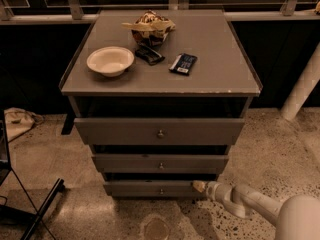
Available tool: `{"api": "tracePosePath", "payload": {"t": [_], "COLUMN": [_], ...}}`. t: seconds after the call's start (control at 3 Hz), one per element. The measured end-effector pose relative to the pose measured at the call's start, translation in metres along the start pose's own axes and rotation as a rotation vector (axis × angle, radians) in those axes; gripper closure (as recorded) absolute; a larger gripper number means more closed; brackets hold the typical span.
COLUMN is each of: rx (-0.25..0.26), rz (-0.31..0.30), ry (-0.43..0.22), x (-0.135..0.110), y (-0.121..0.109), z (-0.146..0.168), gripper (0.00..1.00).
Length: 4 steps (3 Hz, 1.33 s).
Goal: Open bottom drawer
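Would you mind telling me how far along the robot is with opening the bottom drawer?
Early stage. Done: the gripper is down at the right end of the bottom drawer front. In hand: engaging that front, off to the side of its knob. Left: the pull itself; no drawer interior shows, so it looks not yet opened.
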<state>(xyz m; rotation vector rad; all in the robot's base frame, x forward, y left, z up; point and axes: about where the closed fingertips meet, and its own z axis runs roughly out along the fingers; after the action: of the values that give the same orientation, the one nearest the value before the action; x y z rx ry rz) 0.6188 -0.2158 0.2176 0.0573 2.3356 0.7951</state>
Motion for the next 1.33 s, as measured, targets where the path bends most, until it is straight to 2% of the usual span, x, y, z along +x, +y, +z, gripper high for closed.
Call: {"api": "tracePosePath", "payload": {"t": [0.33, 0.67, 1.0, 1.33], "rx": [-0.007, -0.008, 0.009, 0.048], "rz": [-0.006, -0.003, 0.011, 0.042], "ry": [-0.056, -0.062, -0.058, -0.056], "x": [-0.019, -0.02, -0.02, -0.03], "y": [0.007, 0.007, 0.001, -0.012], "z": [-0.019, -0.021, 0.001, 0.044], "gripper": [1.0, 1.0, 1.0, 1.0]}}
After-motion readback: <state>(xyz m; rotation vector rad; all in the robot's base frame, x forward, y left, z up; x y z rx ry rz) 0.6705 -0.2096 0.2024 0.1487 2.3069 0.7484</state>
